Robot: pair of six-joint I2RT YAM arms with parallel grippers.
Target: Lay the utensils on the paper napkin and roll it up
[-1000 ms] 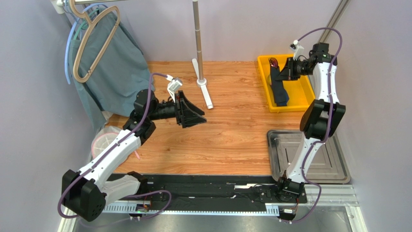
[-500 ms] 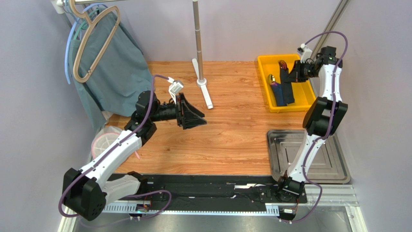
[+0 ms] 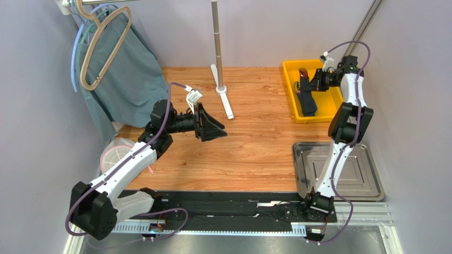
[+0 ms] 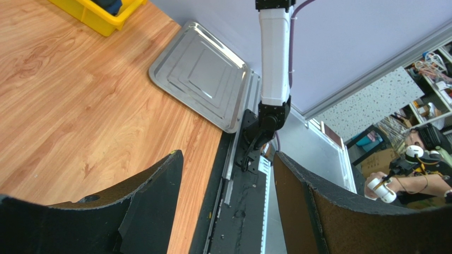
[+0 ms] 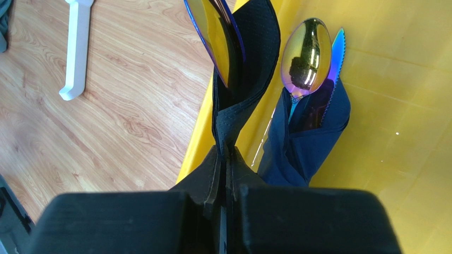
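**A:** Where is the napkin [image 5: 249,79]?

**B:** At the far right of the table [image 3: 254,143], over the left wall of the yellow bin [image 5: 403,132]. The right fingers [image 5: 204,177] are clenched on its lower fold, so the black roll stands out beyond the tips.

**A:** Is anything inside it?

**B:** An iridescent utensil [image 5: 215,37] sits in the fold, its blade showing past the top edge. I'd guess the pinch is low so that the fold cradles the utensil and doesn't spill it.

**A:** And beside it?

**B:** A blue bundle [image 5: 302,153] lies in the bin just right of the napkin, with a gold spoon [image 5: 306,53] and a serrated tip poking out. The fingers don't touch it. That one isn't the napkin.

**A:** What about the other arm?

**B:** The left fingers [image 4: 132,211] are spread wide with nothing between them, held above the bare wood left of centre, well apart from the bin. That looks like waiting over the open patch.

**A:** And the tray [image 3: 366,180]?

**B:** Near right, with nothing on it. It lies between the bin and the arm's base.

**A:** How far along is the task?

**B:** Late, I'd say. The napkin isn't spread on the table now, and it is already rolled.
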